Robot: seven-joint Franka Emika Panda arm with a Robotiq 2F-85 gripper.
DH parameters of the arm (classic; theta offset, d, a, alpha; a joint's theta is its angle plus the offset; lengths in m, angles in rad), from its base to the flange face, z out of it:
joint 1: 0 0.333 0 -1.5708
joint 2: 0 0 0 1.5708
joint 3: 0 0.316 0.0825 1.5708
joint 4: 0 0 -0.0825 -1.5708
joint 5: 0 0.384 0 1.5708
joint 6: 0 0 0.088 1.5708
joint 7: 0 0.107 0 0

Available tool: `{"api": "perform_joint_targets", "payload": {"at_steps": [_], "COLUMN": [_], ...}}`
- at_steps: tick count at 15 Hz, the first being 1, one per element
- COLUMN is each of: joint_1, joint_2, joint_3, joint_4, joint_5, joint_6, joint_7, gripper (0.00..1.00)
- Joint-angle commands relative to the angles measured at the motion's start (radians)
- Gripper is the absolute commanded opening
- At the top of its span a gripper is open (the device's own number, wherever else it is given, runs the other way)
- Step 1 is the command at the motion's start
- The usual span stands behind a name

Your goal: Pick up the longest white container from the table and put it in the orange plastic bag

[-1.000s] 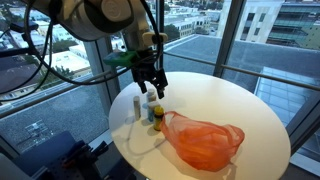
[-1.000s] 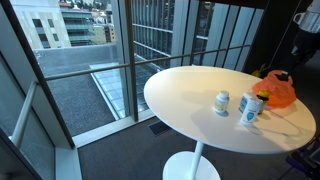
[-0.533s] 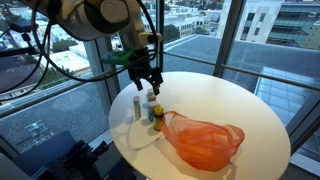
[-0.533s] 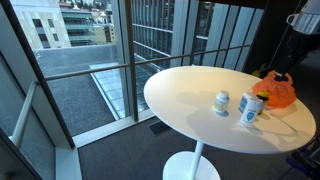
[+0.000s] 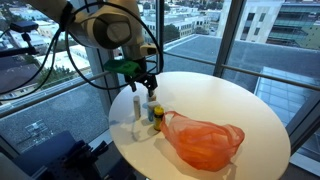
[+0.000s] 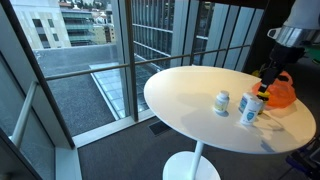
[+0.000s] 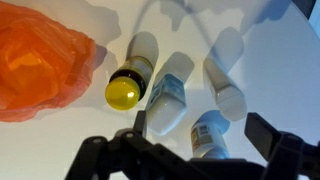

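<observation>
The longest white container (image 5: 137, 104) stands upright at the table's near-left edge, taller than the bottles beside it. In the wrist view it seems to be the slim plain white tube, on the right near my right finger. My gripper (image 5: 148, 84) hovers just above the bottle group, open and empty, and shows in the wrist view (image 7: 190, 155) with the jaws wide apart. The orange plastic bag (image 5: 202, 141) lies crumpled on the white round table (image 5: 230, 100), right of the bottles. It also shows in the wrist view (image 7: 40, 65) and the other exterior view (image 6: 281, 91).
A short bottle with a pale cap (image 7: 165, 106), a yellow-capped container (image 7: 124, 91) and another white bottle (image 7: 226, 88) stand close around the tall one. The bottles also show in an exterior view (image 6: 222, 102). Glass walls with railings surround the table.
The arm has swung round and brought the gripper slightly left and lower over the bottles. It has come into an exterior view at the upper right. The bottles and the bag have not moved.
</observation>
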Motion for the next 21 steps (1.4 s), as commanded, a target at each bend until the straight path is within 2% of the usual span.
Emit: {"api": "perform_joint_targets", "payload": {"at_steps": [1, 5, 11, 12, 13, 15, 16, 18, 21], "joint_1": [0.026, 0.031, 0.034, 0.037, 0.038, 0.041, 0.041, 0.040, 0.034], "joint_2": [0.047, 0.093, 0.141, 0.145, 0.148, 0.153, 0.153, 0.147, 0.121], "joint_3": [-0.018, -0.010, 0.013, 0.017, 0.021, 0.027, 0.029, 0.032, 0.027], "joint_4": [0.017, 0.029, 0.032, 0.032, 0.032, 0.033, 0.035, 0.037, 0.042], "joint_5": [0.090, 0.142, 0.084, 0.076, 0.065, 0.038, 0.031, 0.021, 0.006], "joint_6": [0.034, 0.016, 0.009, 0.012, 0.013, 0.019, 0.018, 0.018, 0.016], "joint_7": [-0.125, -0.193, -0.160, -0.160, -0.152, -0.138, -0.137, -0.138, -0.137], "gripper": [1.00, 1.00, 1.00, 0.93, 0.73, 0.67, 0.60, 0.41, 0.19]}}
